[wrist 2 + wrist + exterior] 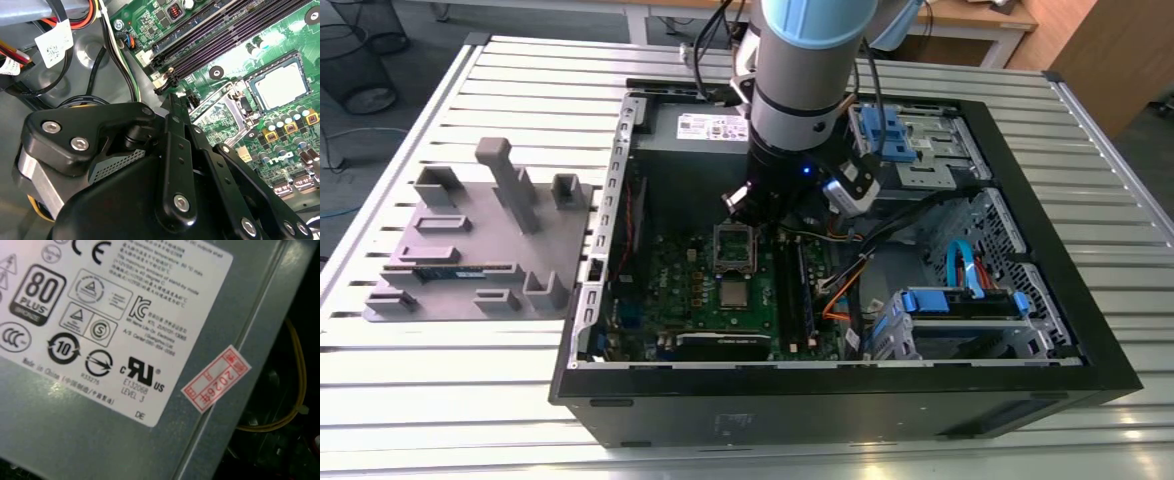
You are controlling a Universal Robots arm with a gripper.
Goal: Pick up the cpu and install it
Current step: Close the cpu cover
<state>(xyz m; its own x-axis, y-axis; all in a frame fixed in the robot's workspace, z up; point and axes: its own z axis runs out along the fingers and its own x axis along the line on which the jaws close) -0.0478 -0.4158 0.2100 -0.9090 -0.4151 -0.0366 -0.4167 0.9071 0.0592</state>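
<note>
The claw [758,205] hung inside the open case [1014,300], over the board [667,290], a little above the middle of the exterior view. It was together, and it held nothing.

The cpu [736,293] lay flat in its socket on the board, silver top up, just below the claw in the frame. It was apart from the claw, with the open socket frame [736,245] between them. The second wrist view showed the same order: claw [172,100], frame [220,112], then cpu [278,85]. The cpu was square, so it had no long axis to tell, and its edges ran parallel to the memory slots [225,35].

A grey tray [400,300] sat at the exterior view's left, close beside the case.
</note>
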